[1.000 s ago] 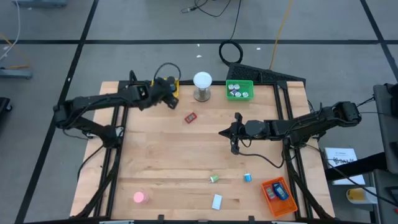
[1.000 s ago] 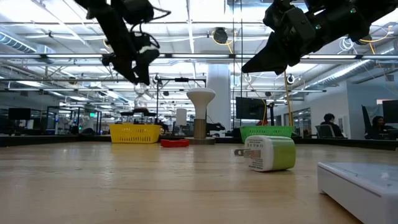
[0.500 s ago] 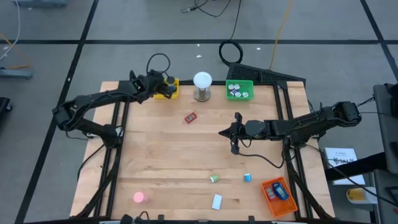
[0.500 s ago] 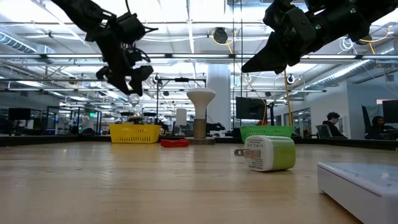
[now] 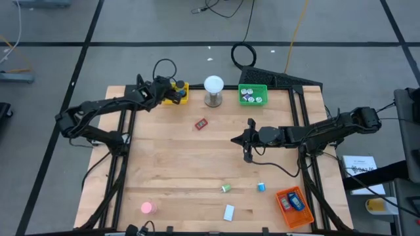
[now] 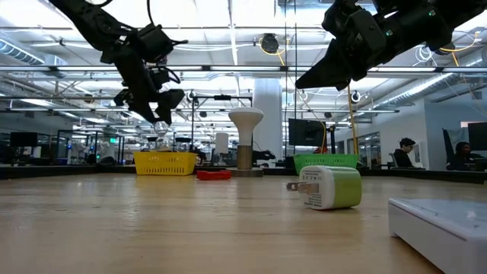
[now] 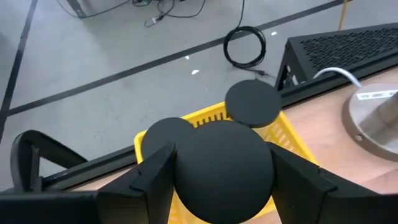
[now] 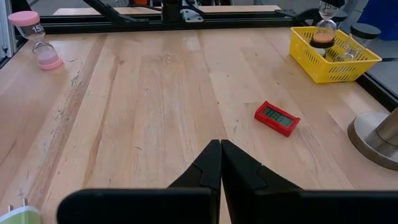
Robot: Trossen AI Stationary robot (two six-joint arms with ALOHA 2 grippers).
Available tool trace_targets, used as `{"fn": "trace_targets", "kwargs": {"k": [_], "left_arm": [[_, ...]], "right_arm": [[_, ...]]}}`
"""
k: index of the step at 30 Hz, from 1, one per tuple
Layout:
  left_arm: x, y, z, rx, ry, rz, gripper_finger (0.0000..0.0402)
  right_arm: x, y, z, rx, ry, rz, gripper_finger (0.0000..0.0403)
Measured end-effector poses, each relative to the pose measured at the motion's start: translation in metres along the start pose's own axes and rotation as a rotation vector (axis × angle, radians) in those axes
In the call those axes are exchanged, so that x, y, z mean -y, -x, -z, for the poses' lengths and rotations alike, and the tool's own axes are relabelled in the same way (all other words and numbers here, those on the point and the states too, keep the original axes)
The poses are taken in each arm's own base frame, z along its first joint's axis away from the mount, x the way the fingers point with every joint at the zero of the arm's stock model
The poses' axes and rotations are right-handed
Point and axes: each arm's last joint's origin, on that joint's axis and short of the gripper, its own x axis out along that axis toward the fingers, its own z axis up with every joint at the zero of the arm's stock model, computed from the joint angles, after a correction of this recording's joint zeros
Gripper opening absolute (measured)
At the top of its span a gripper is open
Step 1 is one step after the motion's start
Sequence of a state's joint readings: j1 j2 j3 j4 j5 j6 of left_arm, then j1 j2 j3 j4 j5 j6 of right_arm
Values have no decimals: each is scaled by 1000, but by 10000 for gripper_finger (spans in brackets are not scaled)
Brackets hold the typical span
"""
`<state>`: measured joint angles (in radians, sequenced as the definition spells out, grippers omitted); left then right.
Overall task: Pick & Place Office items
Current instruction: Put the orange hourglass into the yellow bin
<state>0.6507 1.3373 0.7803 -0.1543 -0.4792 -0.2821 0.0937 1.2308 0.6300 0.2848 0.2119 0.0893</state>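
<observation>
One counter (image 5: 170, 164) carries three trays: yellow (image 5: 176, 93), green (image 5: 252, 95), orange (image 5: 293, 206). Two arms work: the left gripper (image 7: 222, 163) over the yellow tray holds a black round cap (image 7: 219, 167) in its jaws; the right gripper (image 8: 220, 163) hovers mid-counter, jaws closed and empty. Five small items lie loose: red block (image 5: 201, 123), white block (image 5: 228, 212), pink sand timer (image 5: 147, 208), green plug (image 5: 226, 188), blue roll (image 5: 261, 187).

Overhead and tabletop cameras share yellow tray (image 5: 178, 94).

Left hand (image 5: 172, 91) grips something black; right hand (image 5: 248, 156) hangs shut.
</observation>
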Motion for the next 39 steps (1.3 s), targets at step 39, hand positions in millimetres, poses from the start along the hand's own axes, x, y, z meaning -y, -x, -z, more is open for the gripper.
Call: {"fn": "trace_targets", "kwargs": {"k": [39], "left_arm": [[6, -16, 10, -55, -90, -7, 268]], "right_arm": [[0, 0, 0, 2, 4, -4, 0]]}}
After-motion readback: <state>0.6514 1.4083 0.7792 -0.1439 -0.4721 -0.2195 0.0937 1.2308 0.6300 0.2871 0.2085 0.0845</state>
